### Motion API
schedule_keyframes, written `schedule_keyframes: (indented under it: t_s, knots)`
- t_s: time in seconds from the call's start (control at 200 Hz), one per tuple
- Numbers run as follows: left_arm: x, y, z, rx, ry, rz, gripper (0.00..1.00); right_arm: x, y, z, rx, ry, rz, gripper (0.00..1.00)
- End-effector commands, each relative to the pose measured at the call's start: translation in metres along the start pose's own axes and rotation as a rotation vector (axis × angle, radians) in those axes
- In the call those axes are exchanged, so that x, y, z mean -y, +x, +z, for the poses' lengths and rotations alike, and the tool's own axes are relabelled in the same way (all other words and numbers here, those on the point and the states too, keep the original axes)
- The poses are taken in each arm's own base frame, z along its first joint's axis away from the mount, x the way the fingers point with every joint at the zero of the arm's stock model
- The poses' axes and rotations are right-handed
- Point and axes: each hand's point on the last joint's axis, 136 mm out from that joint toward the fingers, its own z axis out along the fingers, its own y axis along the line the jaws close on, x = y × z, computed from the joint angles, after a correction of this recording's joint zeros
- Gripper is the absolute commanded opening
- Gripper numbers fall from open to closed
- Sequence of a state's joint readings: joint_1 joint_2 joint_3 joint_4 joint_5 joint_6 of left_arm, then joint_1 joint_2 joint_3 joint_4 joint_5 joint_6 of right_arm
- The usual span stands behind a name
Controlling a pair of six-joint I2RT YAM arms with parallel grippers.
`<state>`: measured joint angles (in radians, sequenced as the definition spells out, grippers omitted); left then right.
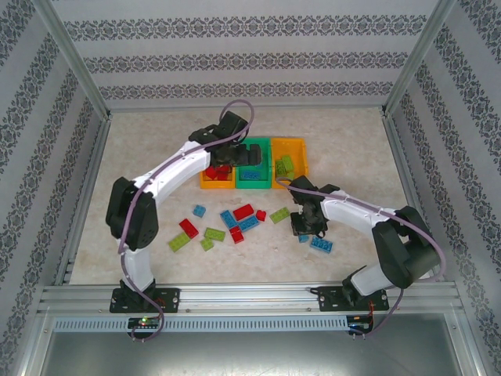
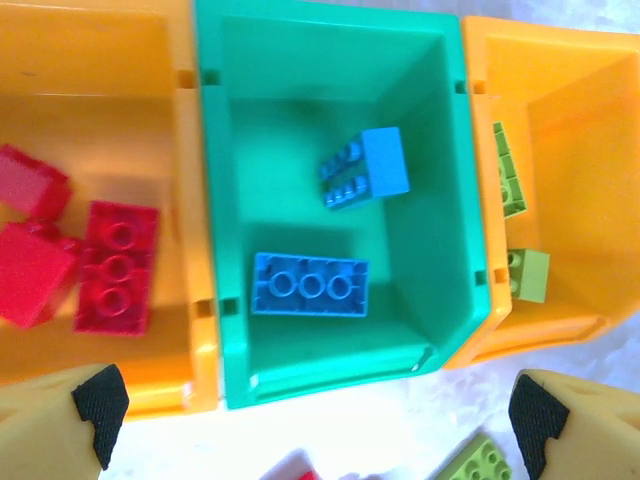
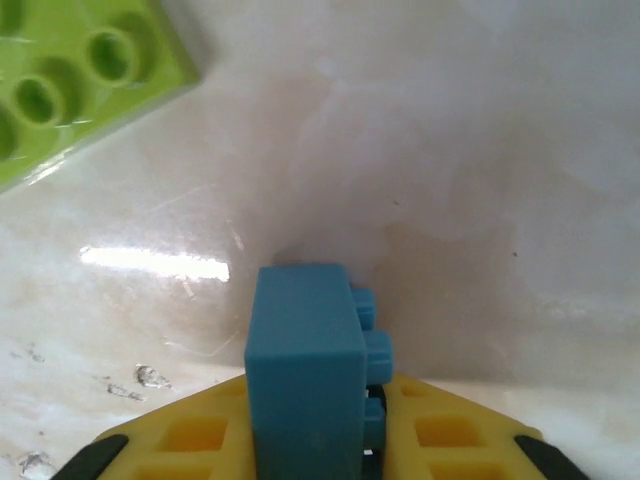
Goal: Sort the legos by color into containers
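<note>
Left arm's stretched out over the bins (image 1: 290, 142), left gripper (image 2: 320, 415) spread wide above the green bin (image 2: 215, 200); its wrist camera catches two blue bricks (image 2: 310, 285) inside. Right arm's hunched low on the surface (image 3: 450, 150), right gripper (image 3: 310, 445) clamped on a blue lego (image 3: 300, 360).

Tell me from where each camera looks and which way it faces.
Top external: above and behind the arm bases, facing down on the table; both arms show.
Left wrist: over the containers, facing down; the open left gripper shows at the bottom.
Right wrist: low over the table, facing along the right gripper, shut on a blue lego.
Shared: top external and left wrist both see the containers and red legos in an orange one.
</note>
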<state>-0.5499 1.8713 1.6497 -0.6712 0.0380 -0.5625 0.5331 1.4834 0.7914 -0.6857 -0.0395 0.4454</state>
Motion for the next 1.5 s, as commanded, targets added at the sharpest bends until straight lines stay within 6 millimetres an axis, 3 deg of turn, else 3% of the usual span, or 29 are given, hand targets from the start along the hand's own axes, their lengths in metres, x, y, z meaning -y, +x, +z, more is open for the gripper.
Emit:
schedule_keyframes:
  t_s: [0.0, 0.25, 0.395, 0.54, 0.749, 1.074, 1.264, 1.499]
  knots:
    - [-0.02, -0.002, -0.019, 0.067, -0.07, 0.051, 1.0, -0.008, -0.019, -0.024, 0.102, 0.002, -0.02, 0.21]
    - [-0.075, 0.043, -0.039, 0.024, -0.168, 0.046, 0.99, -0.047, -0.07, -0.083, 0.324, -0.174, -0.019, 0.18]
    - [-0.1, 0.08, -0.036, -0.054, -0.223, 0.069, 0.99, -0.088, -0.113, -0.111, 0.402, -0.389, 0.002, 0.18]
    - [-0.114, 0.11, -0.028, -0.135, -0.236, 0.076, 0.99, -0.116, -0.161, -0.125, 0.435, -0.433, -0.007, 0.18]
    - [-0.122, 0.129, -0.027, -0.172, -0.239, 0.099, 1.0, -0.134, -0.208, -0.116, 0.418, -0.456, 0.007, 0.2]
    - [-0.133, 0.147, -0.009, -0.232, -0.258, 0.148, 1.0, -0.135, -0.26, -0.085, 0.384, -0.404, 0.055, 0.29]
    - [-0.136, 0.149, 0.002, -0.26, -0.267, 0.168, 1.0, -0.135, -0.27, -0.068, 0.348, -0.417, 0.088, 0.44]
    - [-0.143, 0.154, 0.015, -0.304, -0.274, 0.149, 0.94, -0.14, -0.267, -0.078, 0.359, -0.441, 0.082, 0.57]
